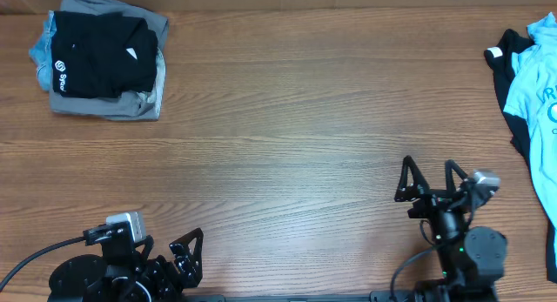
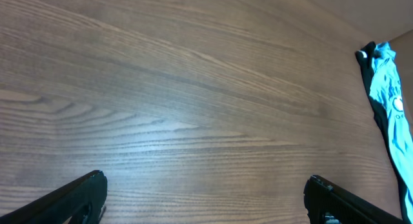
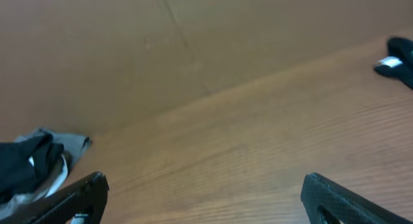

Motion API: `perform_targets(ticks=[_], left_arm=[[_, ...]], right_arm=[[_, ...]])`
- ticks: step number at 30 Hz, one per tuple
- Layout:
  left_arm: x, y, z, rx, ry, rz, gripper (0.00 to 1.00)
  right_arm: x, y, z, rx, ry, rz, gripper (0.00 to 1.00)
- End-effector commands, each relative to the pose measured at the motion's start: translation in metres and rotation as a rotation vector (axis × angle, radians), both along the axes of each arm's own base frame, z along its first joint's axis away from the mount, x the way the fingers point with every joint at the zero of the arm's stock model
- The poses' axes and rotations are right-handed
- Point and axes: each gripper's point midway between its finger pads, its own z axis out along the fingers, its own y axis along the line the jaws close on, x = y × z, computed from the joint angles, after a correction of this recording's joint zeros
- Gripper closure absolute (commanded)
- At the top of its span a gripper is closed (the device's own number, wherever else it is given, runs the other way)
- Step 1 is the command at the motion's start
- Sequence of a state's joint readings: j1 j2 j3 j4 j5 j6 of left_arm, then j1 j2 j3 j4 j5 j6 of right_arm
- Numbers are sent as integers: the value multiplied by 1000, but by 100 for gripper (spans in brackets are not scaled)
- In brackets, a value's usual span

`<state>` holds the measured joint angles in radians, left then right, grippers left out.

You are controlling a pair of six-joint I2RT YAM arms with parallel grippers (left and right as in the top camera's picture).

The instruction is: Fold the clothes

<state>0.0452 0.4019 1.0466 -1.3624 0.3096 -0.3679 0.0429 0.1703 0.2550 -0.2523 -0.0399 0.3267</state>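
A folded black T-shirt with a small white round logo lies on top of a pile of folded grey and blue clothes at the far left of the table; it also shows in the right wrist view. A light blue garment lies unfolded on a black one at the right edge, seen too in the left wrist view. My left gripper is open and empty at the near left edge. My right gripper is open and empty at the near right.
The wooden table spans the view, with its back edge along the top. A cable runs from the left gripper.
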Motion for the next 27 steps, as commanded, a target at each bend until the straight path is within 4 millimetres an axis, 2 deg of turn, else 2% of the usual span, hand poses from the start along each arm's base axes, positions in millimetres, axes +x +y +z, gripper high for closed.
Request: perform_targets(ticks=[1,6,9,14,27], left_arm=[[0,0,1,-6,-4,7,0],[0,0,1,-6,-4,7,0],[0,0,1,-6,-4,7,0],[0,0,1,-6,-4,7,0],[0,0,1,-6,-4,7,0]], right_arm=[[4,7,-21,-31,-67,51,0],[4,-3,-27,-39,-152,9,0],[3,-8,-22,-58,-172,-11,0],[4,-11,-39,-142,-111,-14,0],[4,-11,-39,-170,-112,-12,0]])
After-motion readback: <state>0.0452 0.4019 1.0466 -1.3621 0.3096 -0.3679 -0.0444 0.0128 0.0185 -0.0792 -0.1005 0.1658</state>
